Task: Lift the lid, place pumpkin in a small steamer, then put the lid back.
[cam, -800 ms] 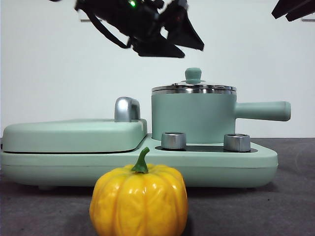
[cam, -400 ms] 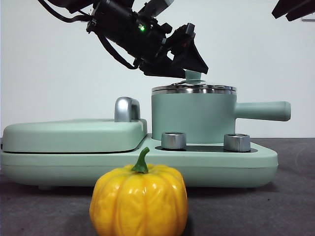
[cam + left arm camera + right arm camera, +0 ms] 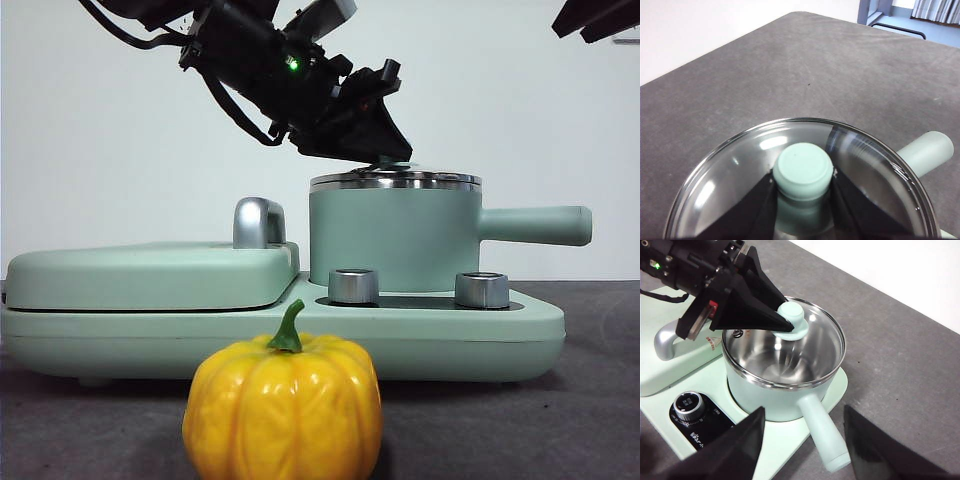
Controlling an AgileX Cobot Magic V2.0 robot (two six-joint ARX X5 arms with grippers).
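The clear glass lid (image 3: pixel 395 181) sits on the mint-green small steamer (image 3: pixel 395 240), whose long handle points right. My left gripper (image 3: pixel 385 150) comes down from the upper left, and its jaws press against both sides of the lid's mint knob (image 3: pixel 802 170). The right wrist view shows it (image 3: pixel 785 320) at the knob, with the lid (image 3: pixel 810 347) flat on the steamer (image 3: pixel 755 400), which holds nothing. The yellow-orange pumpkin (image 3: pixel 283 410) stands on the table at the front, apart from both grippers. My right gripper (image 3: pixel 804 409) is open and empty, high above the steamer's handle.
The steamer stands on the right part of a wide mint-green cooker base (image 3: pixel 300 340). A flat griddle cover (image 3: pixel 150 275) with a steel handle (image 3: pixel 258 222) fills its left part. Two steel dials (image 3: pixel 352 285) (image 3: pixel 481 289) face front. The right arm shows as a black tip (image 3: pixel 590 18).
My left gripper has come down from above and left of the steamer onto the lid's knob. The lid, steamer, pumpkin and right arm have not moved.
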